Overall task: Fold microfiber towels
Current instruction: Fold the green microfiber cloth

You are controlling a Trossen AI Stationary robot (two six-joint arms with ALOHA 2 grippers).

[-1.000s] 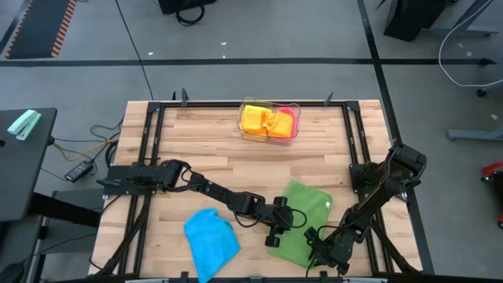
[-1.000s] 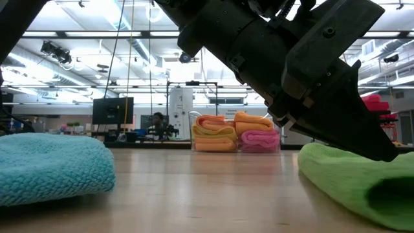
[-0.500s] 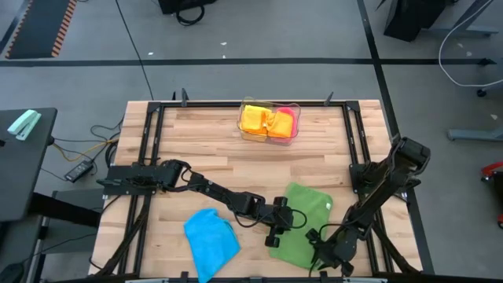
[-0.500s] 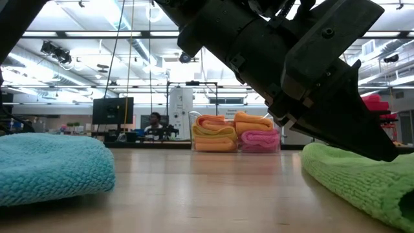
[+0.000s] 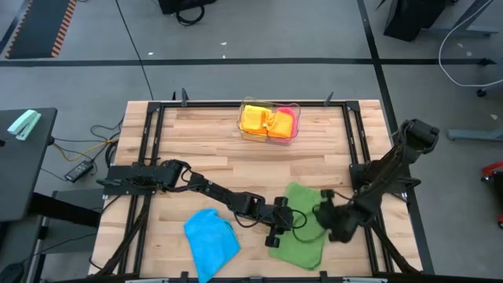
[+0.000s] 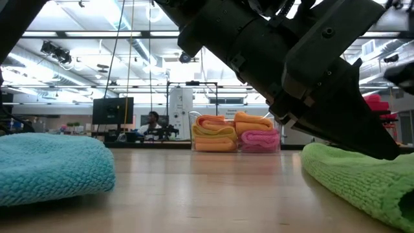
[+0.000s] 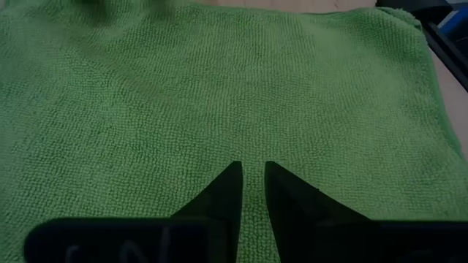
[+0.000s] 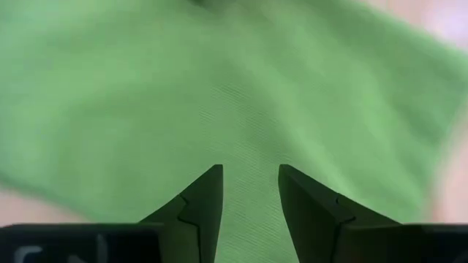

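Note:
A green microfiber towel (image 5: 302, 224) lies on the table at the near right, also seen in the low view (image 6: 349, 175). My left gripper (image 5: 277, 228) reaches from the left onto its left part, fingers almost together (image 7: 251, 172). My right gripper (image 5: 322, 214) hovers open over the towel's right part (image 8: 250, 175), with only blurred green cloth below it. A blue towel (image 5: 212, 240) lies bunched on the table at the near left. My left gripper has its two fingertips (image 7: 232, 175) on the green towel a little in from its left edge (image 7: 251, 155), with a narrow strip of cloth showing between them. The fingers slant down from the table's left. The towel lies flat on the table.
A clear tray (image 5: 297, 112) at the far middle holds folded orange, yellow and pink towels (image 6: 236, 137). Black frame rails (image 5: 149, 149) run along the table's left and right sides. Bare wood (image 5: 228, 173) lies between the tray and the towels.
My right gripper has risen from the green towel's near right corner, gone toward the far edge and turned at the wrist. The towel's near right part, raised at first in the low view, now lies flatter.

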